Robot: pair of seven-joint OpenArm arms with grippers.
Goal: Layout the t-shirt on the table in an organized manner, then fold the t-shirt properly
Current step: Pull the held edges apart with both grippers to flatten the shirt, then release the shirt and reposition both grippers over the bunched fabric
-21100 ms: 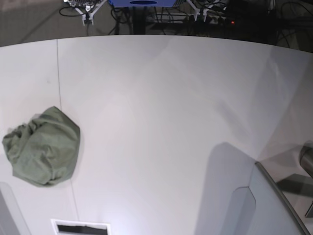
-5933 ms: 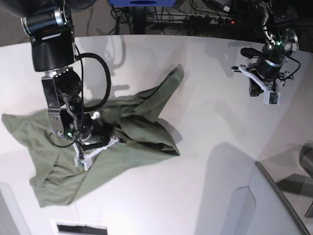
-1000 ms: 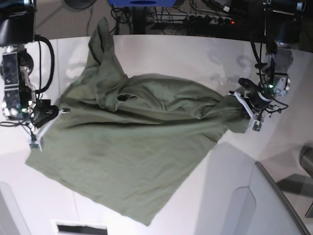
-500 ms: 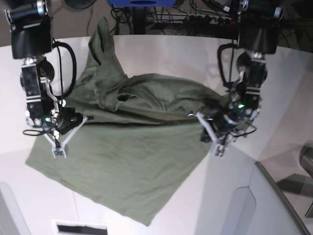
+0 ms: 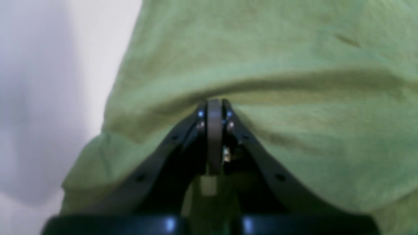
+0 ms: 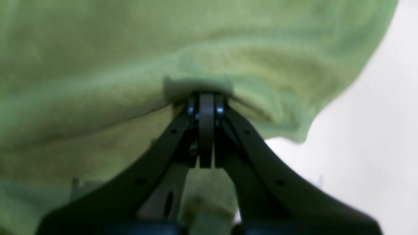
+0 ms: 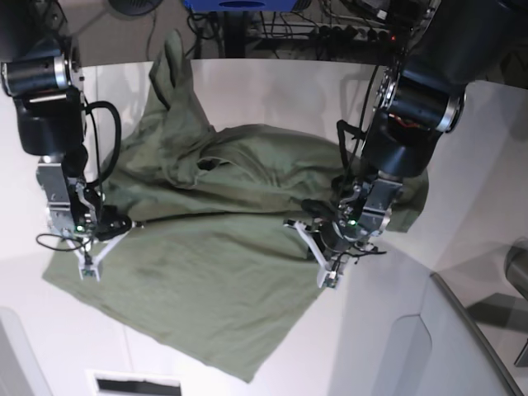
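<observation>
The olive-green t-shirt (image 7: 206, 280) lies spread and creased on the white table (image 7: 272, 91), with one part trailing toward the far edge. My left gripper (image 7: 323, 257), on the right of the base view, is shut on the shirt's right edge, and a flap is folded inward there. In the left wrist view the left gripper (image 5: 214, 105) pinches a ridge of green t-shirt (image 5: 294, 65) cloth. My right gripper (image 7: 101, 241) is shut on the shirt's left edge. The right wrist view shows the right gripper (image 6: 206, 97) holding a bunched fold of the t-shirt (image 6: 98, 65).
A grey angled panel (image 7: 462, 346) with a dark edge stands at the near right. A white slotted plate (image 7: 136, 384) sits at the near edge. Cables and equipment (image 7: 330, 25) lie beyond the table's curved far edge.
My left gripper has moved leftward and toward the near edge, carrying the shirt's right edge inward. My right gripper has shifted slightly nearer along the left edge.
</observation>
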